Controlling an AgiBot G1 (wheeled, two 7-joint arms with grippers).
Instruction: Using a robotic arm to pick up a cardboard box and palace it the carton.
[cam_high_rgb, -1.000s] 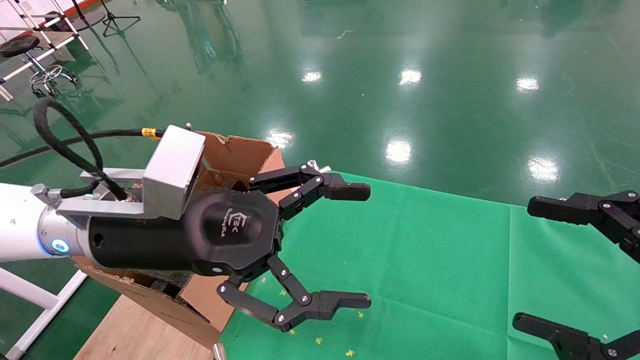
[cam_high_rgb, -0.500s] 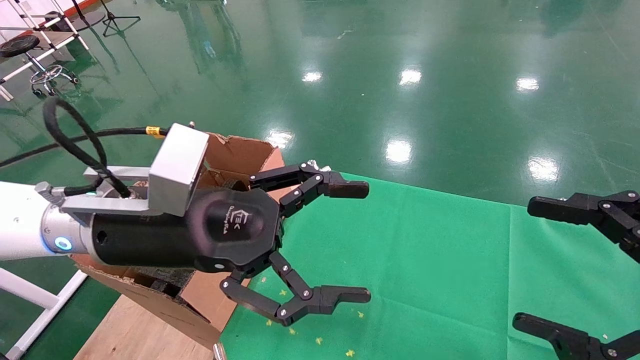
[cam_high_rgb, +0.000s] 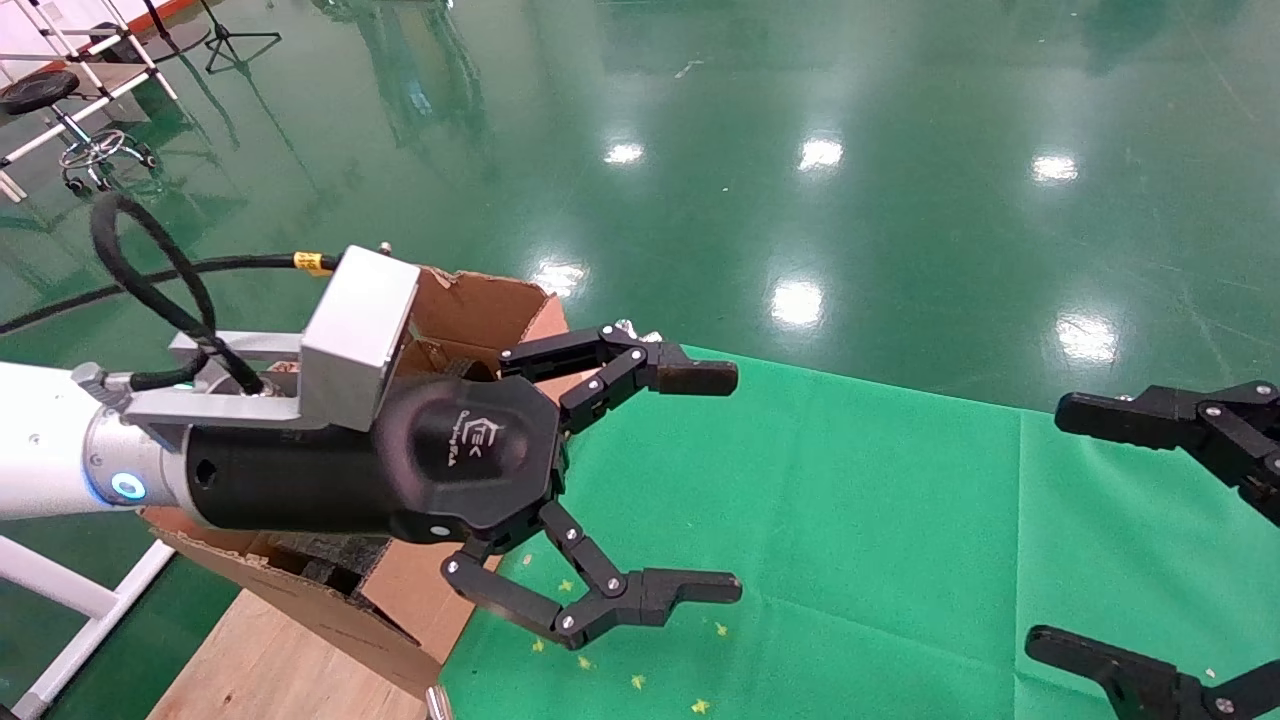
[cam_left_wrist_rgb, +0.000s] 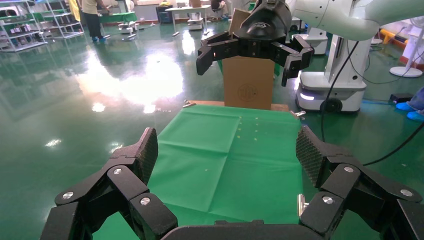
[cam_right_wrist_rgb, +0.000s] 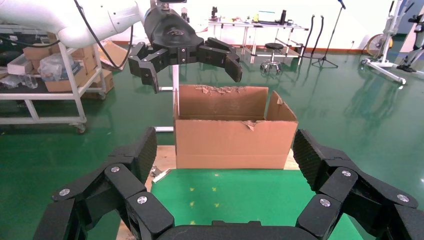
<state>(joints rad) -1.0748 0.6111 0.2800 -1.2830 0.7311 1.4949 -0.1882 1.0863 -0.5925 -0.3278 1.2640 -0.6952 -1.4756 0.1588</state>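
Observation:
The robotic arm, white with a blue light ring, reaches in from the left of the head view. Its black gripper (cam_high_rgb: 715, 483) hangs open and empty above the carton (cam_high_rgb: 470, 300), a large brown one with ragged edges. The right wrist view shows that gripper farther off over the carton (cam_right_wrist_rgb: 232, 142) (cam_left_wrist_rgb: 248, 85). My left gripper (cam_left_wrist_rgb: 227, 150) and my right gripper (cam_right_wrist_rgb: 225, 150) stand open over the green cloth with nothing between their fingers. At the right edge of the head view an all-black gripper (cam_high_rgb: 1060, 527) is open. The cardboard box is in view.
A green cloth (cam_high_rgb: 850, 520) with small yellow marks (cam_high_rgb: 638, 681) covers the table beside the carton, which stands on bare wood (cam_high_rgb: 270, 660). Glossy green floor lies beyond. A wheeled robot base (cam_left_wrist_rgb: 325, 90) and a shelf cart (cam_right_wrist_rgb: 50, 65) stand off the table.
The robotic arm has edged slightly to the right over the carton, its gripper still open. The gripper at the right edge has not moved.

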